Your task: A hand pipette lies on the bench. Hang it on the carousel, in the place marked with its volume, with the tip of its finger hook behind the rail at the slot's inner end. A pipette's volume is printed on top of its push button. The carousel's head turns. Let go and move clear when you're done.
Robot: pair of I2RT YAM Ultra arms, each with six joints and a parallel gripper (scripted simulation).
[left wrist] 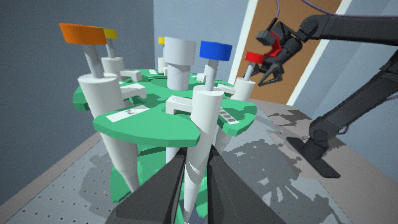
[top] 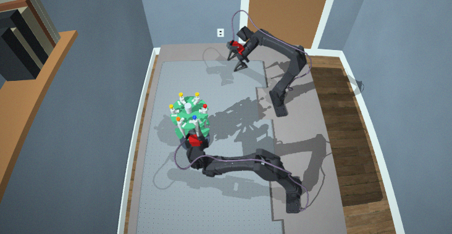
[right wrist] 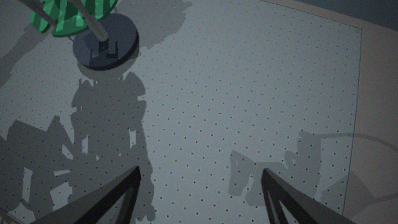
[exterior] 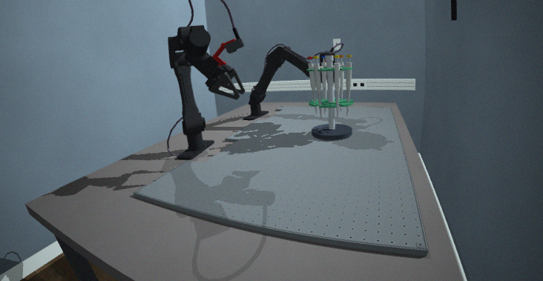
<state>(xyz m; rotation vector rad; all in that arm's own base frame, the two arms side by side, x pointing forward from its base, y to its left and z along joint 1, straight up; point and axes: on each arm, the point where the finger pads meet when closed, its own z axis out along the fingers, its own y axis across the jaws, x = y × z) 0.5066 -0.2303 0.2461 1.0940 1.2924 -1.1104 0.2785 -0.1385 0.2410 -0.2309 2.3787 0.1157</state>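
My left hand point(top: 198, 130) point(left wrist: 198, 147) grips the white, blue-topped pipette point(top: 195, 123) point(left wrist: 205, 117), slim and tapering downward.

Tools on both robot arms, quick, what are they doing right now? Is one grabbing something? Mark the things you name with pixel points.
Left tool point(top: 196, 131) point(left wrist: 198, 151): closed, holding the blue pipette point(top: 194, 117) point(exterior: 323, 58) point(left wrist: 204, 120).
Right tool point(top: 231, 65) point(exterior: 240, 94) point(left wrist: 260, 79) point(right wrist: 202, 170): wide open, holding nothing.

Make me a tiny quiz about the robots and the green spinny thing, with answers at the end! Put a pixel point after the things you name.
1. Which gripper is shut on the blue-topped pipette point(top: 194, 117) point(left wrist: 202, 120): left or right?
2. True or false: the right gripper point(top: 234, 65) point(exterior: 241, 94) point(right wrist: 200, 173) is holding a pipette too.
3. Fill in: on the carousel point(top: 189, 123) point(exterior: 331, 131) point(left wrist: 155, 131), the pipette with the ____ button has an orange-topped one on one side and a red-topped one on the other.

Key: 1. left; 2. false; 3. blue
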